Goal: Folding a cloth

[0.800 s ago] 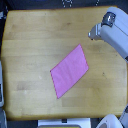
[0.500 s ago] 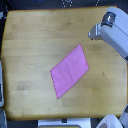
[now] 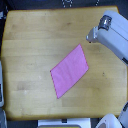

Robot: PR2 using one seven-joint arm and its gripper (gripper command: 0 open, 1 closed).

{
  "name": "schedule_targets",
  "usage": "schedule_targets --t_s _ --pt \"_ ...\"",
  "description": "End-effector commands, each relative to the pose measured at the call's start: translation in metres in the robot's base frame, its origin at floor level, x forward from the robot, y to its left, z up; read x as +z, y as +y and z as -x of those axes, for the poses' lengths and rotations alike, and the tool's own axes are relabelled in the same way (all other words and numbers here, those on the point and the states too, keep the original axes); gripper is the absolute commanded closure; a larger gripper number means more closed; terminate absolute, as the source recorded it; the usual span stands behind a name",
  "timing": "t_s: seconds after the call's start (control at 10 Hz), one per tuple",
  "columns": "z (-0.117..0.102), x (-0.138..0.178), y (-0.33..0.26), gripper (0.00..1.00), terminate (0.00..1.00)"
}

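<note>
Up at about two o'clock from the middle of the scene, the robot's grey-white arm (image 3: 114,37) reaches in from the exterior view's right edge, and its gripper (image 3: 93,36) end hangs over the wood near the table's far right part. From where I stand the picture is too soft to make out the fingers, so I cannot tell whether the pincer is wide, narrow or closed; nothing pink is caught in it, and it appears to be apart from the fabric, with a strip of bare wood between the two. The cloth (image 3: 69,71) lies flat on the wooden tabletop (image 3: 30,45), a little toward four o'clock of the board's centre, a plain pink-magenta four-sided piece turned like a slanted diamond: one corner points toward one o'clock, up toward the gripper, and the opposite corner toward seven o'clock, near the front edge. It looks spread in a single layer with no fold showing. The tabletop is a light, grained wooden slab with rounded corners that fills nearly the whole view. Around it only scraps of the room show: dark bits along the twelve o'clock edge, something pale at nine o'clock, and whitish shapes at six and five o'clock, too blurred to name.
</note>
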Motion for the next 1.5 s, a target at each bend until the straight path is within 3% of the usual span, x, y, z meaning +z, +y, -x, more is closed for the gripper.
schedule_targets --t_s 0.0,0.6,1.4 --pt "0.014 -0.047 0.025 0.00 0.00" --pt "0.030 -0.094 0.041 0.00 0.00" --pt "0.020 -0.145 0.065 0.00 0.00"
